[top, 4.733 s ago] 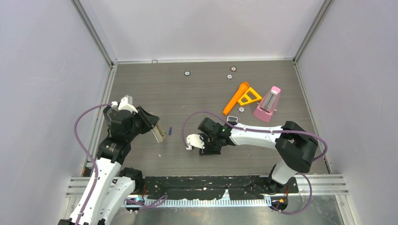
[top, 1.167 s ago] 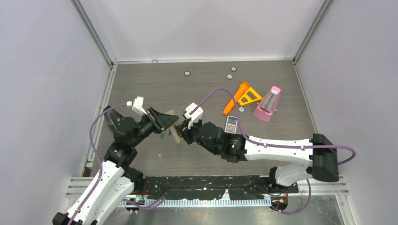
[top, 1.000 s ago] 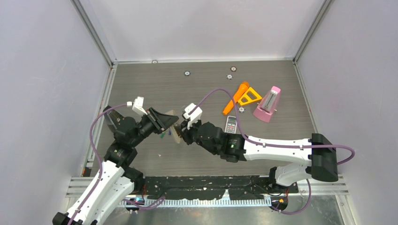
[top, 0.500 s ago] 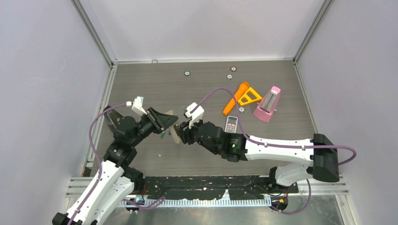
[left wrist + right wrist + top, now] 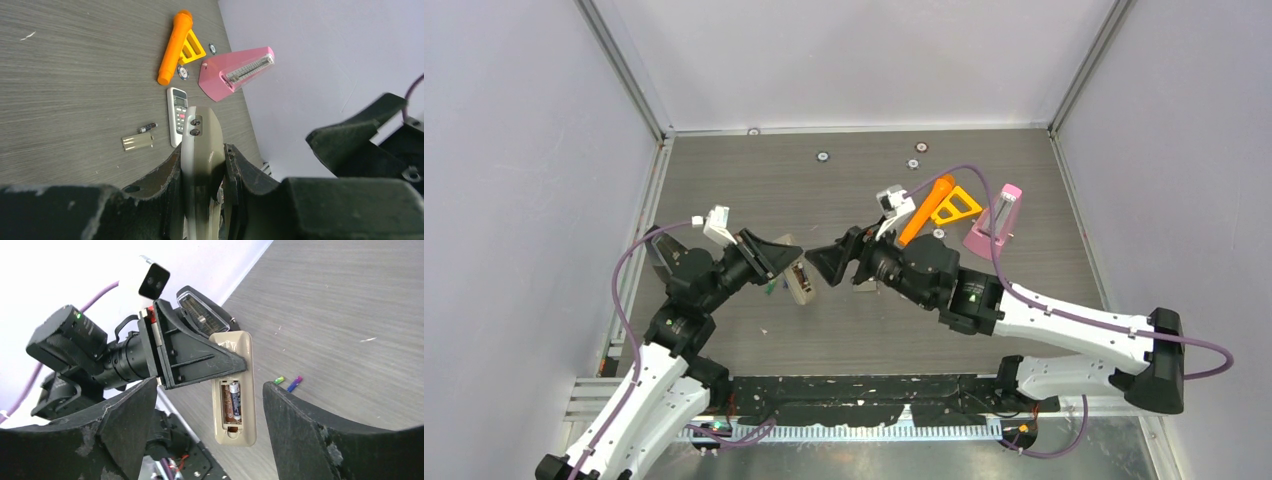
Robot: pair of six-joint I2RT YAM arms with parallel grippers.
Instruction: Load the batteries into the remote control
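My left gripper (image 5: 786, 270) is shut on the beige remote control (image 5: 800, 281), held off the table with its back facing my right gripper (image 5: 829, 262). Seen from the left wrist, the remote control (image 5: 200, 140) is pinched edge-on in the left gripper (image 5: 202, 156). In the right wrist view the remote control (image 5: 235, 390) has its compartment uncovered, with one dark battery (image 5: 234, 401) seated in it. The right gripper (image 5: 210, 390) stands open a short way off, holding nothing. A green battery (image 5: 279, 380) and a purple battery (image 5: 294, 384) lie on the table. Another dark battery (image 5: 147, 128) lies beside the beige cover (image 5: 136, 143).
A small white remote (image 5: 176, 115) lies by the cover. At the back right are an orange flashlight (image 5: 927, 210), a yellow triangle (image 5: 956, 205) and a pink metronome (image 5: 994, 225). Small round discs (image 5: 822, 156) lie near the far edge. Walls enclose the table.
My right gripper has opened and drawn back to the right, away from the remote control. Its arm now covers the white remote in the top view. The left arm has not moved in the last moment.
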